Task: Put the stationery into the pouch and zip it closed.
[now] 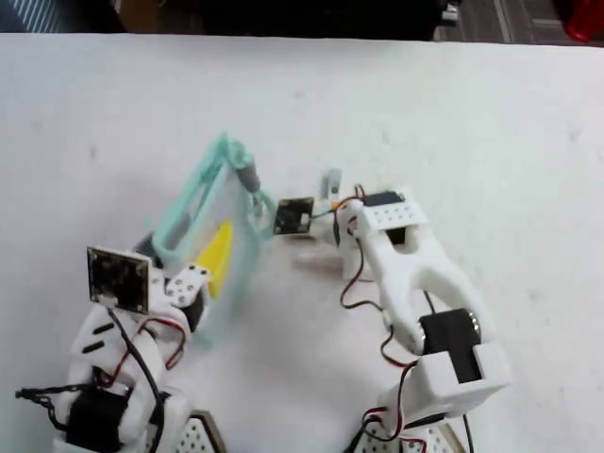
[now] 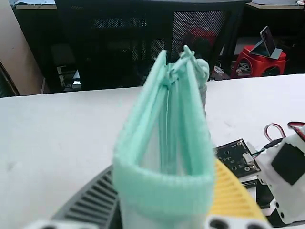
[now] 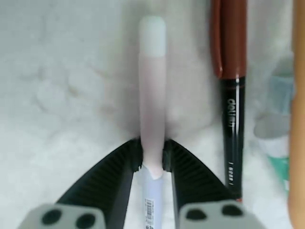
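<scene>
While left hand [image 2: 164,210] clamps one pouch [image 2: 157,129], right hand [image 3: 152,152] pinches one pale pen [image 3: 152,86] (one brown pen [image 3: 231,95] beside).

— What room is left around the mint-green mesh pouch [image 1: 200,206]?
— From 9 through 12 to 1 o'clock, open white table [image 1: 425,94] is met, and passage can be made there. At 3 o'clock the way is barred by the right gripper [image 3: 152,152], clamped on a pale pink pen [image 3: 152,95].
— And beside that pen?
— A brown-and-black pen [image 3: 231,95] is laid parallel, just beside it, with a narrow strip of table between. At 6 o'clock the pouch's end is pinched by the left gripper [image 2: 162,202]. 4 to 7 o'clock is taken up by both arms.
</scene>
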